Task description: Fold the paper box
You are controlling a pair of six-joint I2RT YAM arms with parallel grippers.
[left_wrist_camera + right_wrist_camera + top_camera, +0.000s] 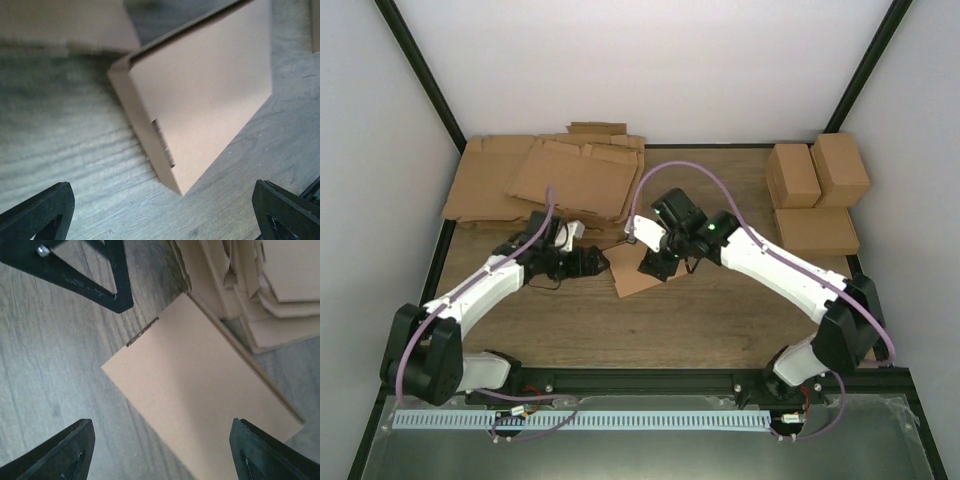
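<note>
**A:** Start on the left. What are the left jaws doing?

**B:** They are spread wide and hold nothing. In the left wrist view one fingertip (42, 210) sits at each lower corner, and the paper box (200, 90) lies ahead of them and centred between them, not touching.

**A:** How would you expect it to handle?

**B:** Light and thin, I'd judge. It should be stiff across its panels and bend only at the creases. It looks smooth enough to slide on the surface (720, 320) if pushed from one side only. I would pinch a free edge or flap rather than the broad face, and steady the far side.

**A:** And how does it look?

**B:** Plain brown and unmarked. It is lying flat with one broad panel up, a narrow side strip showing, and a small slot (162, 142) cut at that fold.

**A:** The right jaws?

**B:** Also wide open and empty. The box sits between and just past their fingers (65, 452), and the pile of flat sheets (270, 285) lies beyond it.
</note>
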